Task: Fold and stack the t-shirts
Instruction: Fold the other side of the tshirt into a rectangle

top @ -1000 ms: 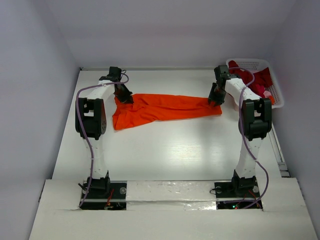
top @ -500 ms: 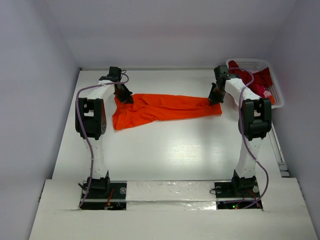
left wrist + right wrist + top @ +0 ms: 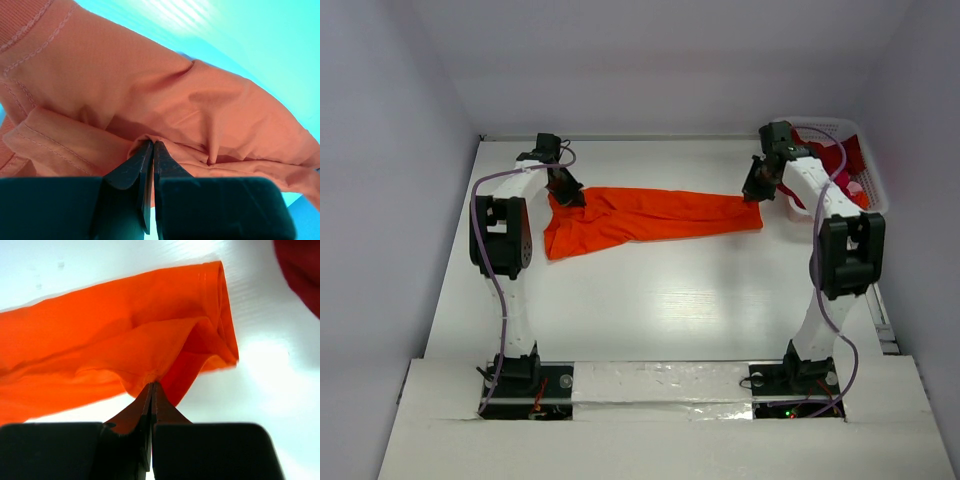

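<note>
Orange-red t-shirt [image 3: 640,218] lies stretched across the far half of the white counter [image 3: 650,300], a long, rumpled band running from one arm to the other. Its left part is broader and sags toward the near side in loose folds; its right part narrows to a squared-off end.

At the shirt's far left corner, the left pincer [image 3: 573,199] is pressed together on the cloth. The left wrist view shows the two dark fingers closed tight with a fold of the fabric bunched right at their tips, and a stitched hem running along the left side of that view.

At the right end, the right pincer [image 3: 751,194] is likewise pinching the shirt. In the right wrist view its fingers meet with no gap, and a peak of orange cloth is drawn up into them, so the end of the shirt stands slightly lifted off the counter while the hem curls beside it.

Just beyond the right arm, at the far right corner of the counter, sits a white lattice basket [image 3: 875,182]. Inside it are heaped crimson t-shirts [image 3: 848,158], with a spot of pink showing among them. A dark red edge of that cloth also shows in the upper right corner of the right wrist view.
</note>
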You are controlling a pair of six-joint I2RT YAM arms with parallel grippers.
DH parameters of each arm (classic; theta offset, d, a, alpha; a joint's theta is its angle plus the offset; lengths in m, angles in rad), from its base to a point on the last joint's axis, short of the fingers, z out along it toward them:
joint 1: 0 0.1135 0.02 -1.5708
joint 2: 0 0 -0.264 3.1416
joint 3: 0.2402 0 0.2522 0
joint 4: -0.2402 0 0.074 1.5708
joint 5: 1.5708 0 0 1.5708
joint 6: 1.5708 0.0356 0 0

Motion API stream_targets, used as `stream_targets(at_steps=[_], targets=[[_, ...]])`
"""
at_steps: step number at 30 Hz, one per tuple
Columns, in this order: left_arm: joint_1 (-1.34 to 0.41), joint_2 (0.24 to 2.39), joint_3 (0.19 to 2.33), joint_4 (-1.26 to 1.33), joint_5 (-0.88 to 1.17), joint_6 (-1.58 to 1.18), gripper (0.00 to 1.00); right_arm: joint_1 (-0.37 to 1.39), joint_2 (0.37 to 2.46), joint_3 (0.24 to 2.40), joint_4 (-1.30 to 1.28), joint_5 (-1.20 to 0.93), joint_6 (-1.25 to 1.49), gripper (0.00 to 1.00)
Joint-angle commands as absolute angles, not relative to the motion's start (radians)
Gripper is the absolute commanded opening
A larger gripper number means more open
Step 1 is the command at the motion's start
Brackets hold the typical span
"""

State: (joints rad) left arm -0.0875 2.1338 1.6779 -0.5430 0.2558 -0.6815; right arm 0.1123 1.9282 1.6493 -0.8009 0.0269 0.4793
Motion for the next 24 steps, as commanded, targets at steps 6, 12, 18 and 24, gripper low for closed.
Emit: stream_targets(at_steps=[6, 12, 18, 24], targets=[[-0.078, 2.115, 1.727, -0.561, 0.258, -0.675, 0.00, 0.118, 1.709, 1.490, -0.798, -0.061, 0.485, 0.00], [-0.078, 2.112, 1.736, -0.566, 0.258, -0.675, 0.00, 0.127, 1.620, 1.356, -0.787, -0.087, 0.477, 0.00], [-0.078, 2.112, 1.746, -0.572, 0.259, -0.672, 0.00, 0.137, 1.508, 1.250, -0.796, -0.107, 0.494, 0.00], [-0.078, 2.112, 1.738, -0.572, 0.256, -0.672, 0.00, 0.137, 1.391, 1.223, -0.824, -0.083, 0.512, 0.00]])
